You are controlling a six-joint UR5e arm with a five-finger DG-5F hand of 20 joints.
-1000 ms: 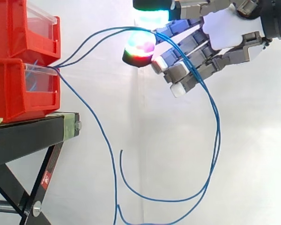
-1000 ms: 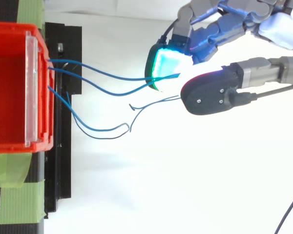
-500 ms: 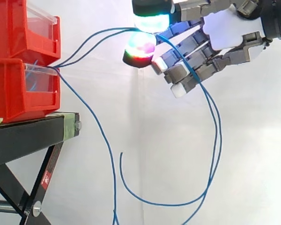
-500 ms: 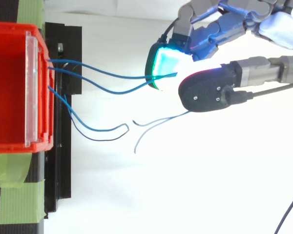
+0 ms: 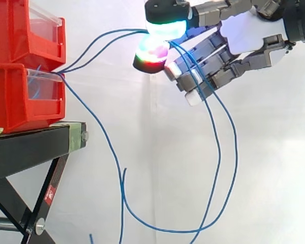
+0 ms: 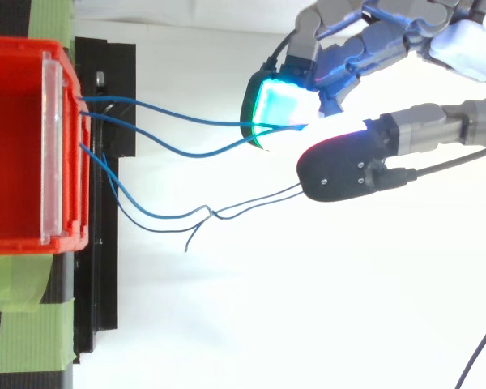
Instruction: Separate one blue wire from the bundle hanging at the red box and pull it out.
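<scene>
Several thin blue wires [image 5: 100,43] come out of the lower red bin [image 5: 20,99]. Two of them [image 6: 174,122] run level to the right into my hand [image 5: 244,36], where they pass between a green-glowing pad [image 5: 165,25] and a red-glowing pad [image 5: 151,54]. My hand [image 6: 364,49] is shut on these two wires in a pinch, high and to the right of the bin. Behind the pinch the wires hang down in long loops [image 5: 229,152]. A further blue wire [image 5: 99,127] drops from the bin beside the stand.
An upper red bin [image 5: 20,30] sits stacked on the lower one, both on a black stand [image 5: 30,147]. From above, the red bin [image 6: 16,146] has green tape [image 6: 24,340] below it. A white curtain lies behind.
The hanging loops and free wire ends have swung left and lower. From above, the dark thumb has shifted slightly down, away from the green pad. The hand keeps its place.
</scene>
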